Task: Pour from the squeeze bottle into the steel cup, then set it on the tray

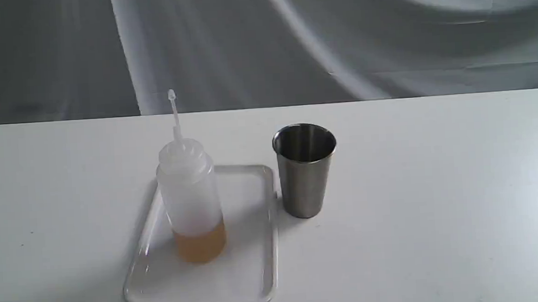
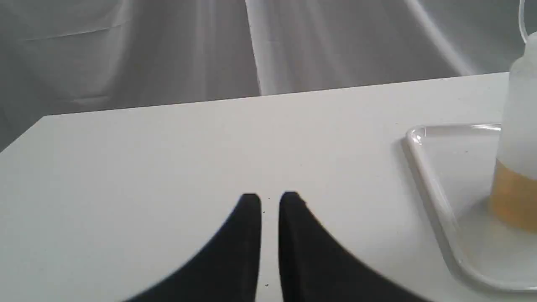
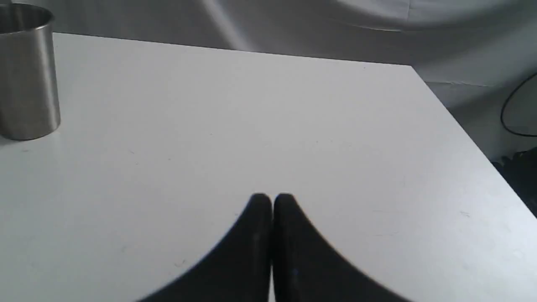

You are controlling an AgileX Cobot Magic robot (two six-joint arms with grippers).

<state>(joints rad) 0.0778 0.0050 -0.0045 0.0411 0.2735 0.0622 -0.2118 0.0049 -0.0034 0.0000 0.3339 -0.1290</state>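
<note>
The squeeze bottle [image 1: 192, 196] stands upright on the white tray [image 1: 247, 272], amber liquid filling its lower part, its thin nozzle pointing up. Just right of the tray stands the steel cup [image 1: 304, 170], upright on the table. Neither arm shows in the exterior view. In the left wrist view my left gripper [image 2: 270, 199] hovers over bare table, its black fingers nearly together with a narrow gap and nothing between them; the tray [image 2: 432, 188] and the bottle [image 2: 518, 167] lie off to one side. My right gripper [image 3: 272, 199] is shut and empty, well away from the cup [image 3: 27, 75].
A white table [image 1: 436, 183] carries everything, with a grey draped cloth [image 1: 263, 41] behind it. The table's right edge and a dark cable [image 3: 509, 113] beyond it show in the right wrist view.
</note>
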